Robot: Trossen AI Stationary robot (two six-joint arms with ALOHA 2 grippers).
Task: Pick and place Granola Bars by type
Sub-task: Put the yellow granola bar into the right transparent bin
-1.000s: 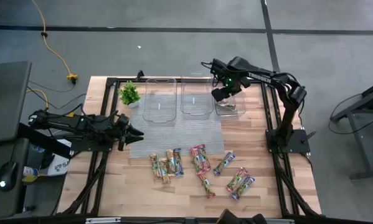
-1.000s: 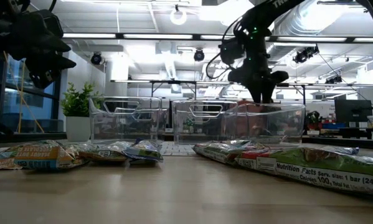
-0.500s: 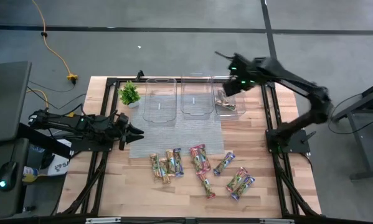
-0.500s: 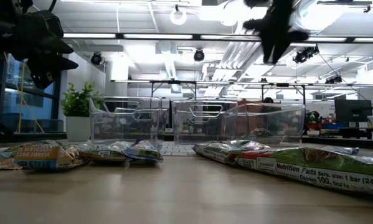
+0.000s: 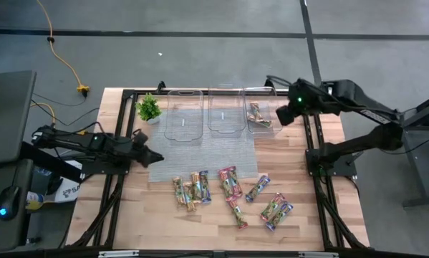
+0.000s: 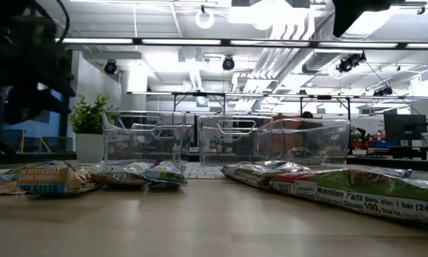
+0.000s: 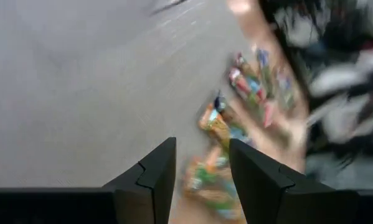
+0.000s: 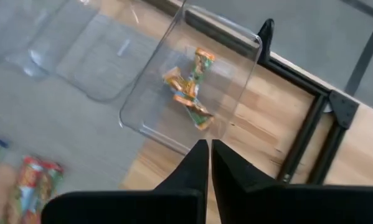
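Sorting across the table (image 5: 286,161): three clear tubs (image 5: 183,115) at the back, Granola Bars (image 5: 228,188) scattered up front. Right gripper (image 5: 278,116), jaws pressed together and empty, should draw back to the right; left gripper (image 5: 155,158) heads for the bars, jaws spread.

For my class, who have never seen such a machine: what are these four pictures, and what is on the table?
Two robot arms work at a wooden table. One camera looks down from above, one sits at table height, and one rides on each wrist. Three clear tubs stand in a row beside a small plant; the right-hand tub holds a few orange-wrapped bars. More granola bars lie loose on the table's near side. The left gripper, fingers apart and empty, moves at the grey mat's edge. The right gripper, shut on nothing, hangs beside the right-hand tub.
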